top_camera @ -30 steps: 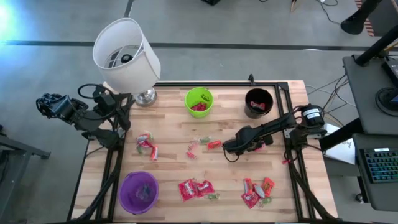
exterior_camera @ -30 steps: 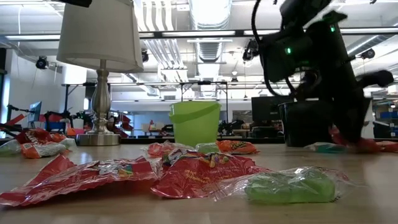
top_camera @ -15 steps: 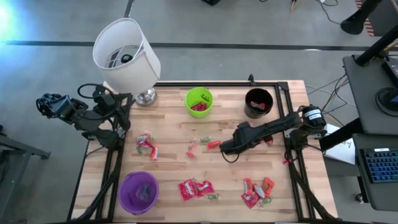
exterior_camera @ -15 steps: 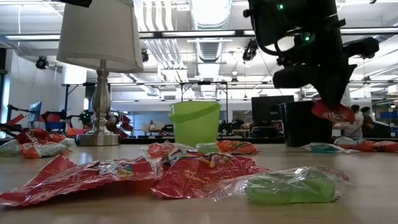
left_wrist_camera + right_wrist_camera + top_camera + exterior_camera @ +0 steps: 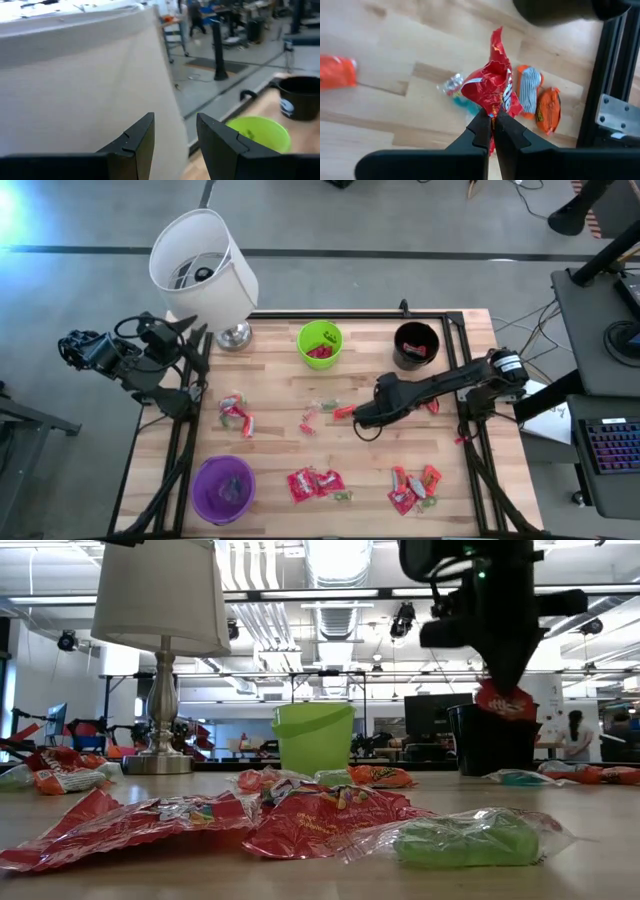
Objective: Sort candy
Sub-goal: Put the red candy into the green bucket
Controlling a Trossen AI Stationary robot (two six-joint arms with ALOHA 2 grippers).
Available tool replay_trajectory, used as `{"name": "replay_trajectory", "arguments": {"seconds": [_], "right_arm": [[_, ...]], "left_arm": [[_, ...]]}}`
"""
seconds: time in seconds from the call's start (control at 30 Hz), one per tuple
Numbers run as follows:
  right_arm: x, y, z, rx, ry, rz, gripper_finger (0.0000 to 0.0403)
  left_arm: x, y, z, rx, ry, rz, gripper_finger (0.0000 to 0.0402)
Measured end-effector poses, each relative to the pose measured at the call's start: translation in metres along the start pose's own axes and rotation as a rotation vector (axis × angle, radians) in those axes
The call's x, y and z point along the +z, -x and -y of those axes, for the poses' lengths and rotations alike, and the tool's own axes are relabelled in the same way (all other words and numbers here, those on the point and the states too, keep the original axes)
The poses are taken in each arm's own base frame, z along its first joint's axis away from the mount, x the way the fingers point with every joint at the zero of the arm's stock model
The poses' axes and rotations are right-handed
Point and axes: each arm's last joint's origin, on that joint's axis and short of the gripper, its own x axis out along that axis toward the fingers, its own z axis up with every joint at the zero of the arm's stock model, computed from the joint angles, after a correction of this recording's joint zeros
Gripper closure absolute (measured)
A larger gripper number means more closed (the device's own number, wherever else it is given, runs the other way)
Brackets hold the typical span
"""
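My right gripper [image 5: 491, 122] is shut on a red flat candy packet [image 5: 505, 702] and hovers over the table's right half, in front of the black cup [image 5: 488, 738]. More candy lies on the wood: red packets [image 5: 315, 482] and a mixed pile [image 5: 415, 488] near the front, a small group [image 5: 235, 415] at the left, an orange piece [image 5: 343, 412] mid-table, and orange and teal pieces [image 5: 540, 102] beneath the raised packet. My left gripper [image 5: 175, 137] is open at the far left corner, beside the lamp shade [image 5: 85, 85], touching nothing. My right gripper pinches the red packet by one crumpled end [image 5: 492, 111] between its two fingers, which come from above and point down. The packet is lifted clear of the table and hangs below the fingers [image 5: 498, 675], well above the candy lying under it.
A green cup [image 5: 320, 343] holding red candy and the black cup [image 5: 416, 345] stand along the far edge. A purple cup [image 5: 223, 488] sits at the near left. The lamp [image 5: 205, 268] stands at the far left corner. A black frame rail [image 5: 610, 75] runs along the table's right edge.
My right gripper has risen from the candy at the table's right side, carrying the red packet up off the wood, and has drifted a little toward the table's left. It has stayed shut on the packet. My left arm has shifted slightly beside the lamp.
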Motion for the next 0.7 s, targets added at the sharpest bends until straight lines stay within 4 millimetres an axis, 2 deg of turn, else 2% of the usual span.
{"name": "replay_trajectory", "arguments": {"seconds": [0.4, 0.7], "right_arm": [[0.05, 0.024, 0.034, 0.177, -0.058, 0.118, 0.0394], [0.084, 0.042, 0.072, 0.312, -0.05, 0.224, 0.0394]], "left_arm": [[0.001, 0.001, -0.007, 0.021, 0.054, 0.015, 0.0272], [0.001, 0.002, -0.02, 0.143, 0.09, 0.069, 0.0272]]}}
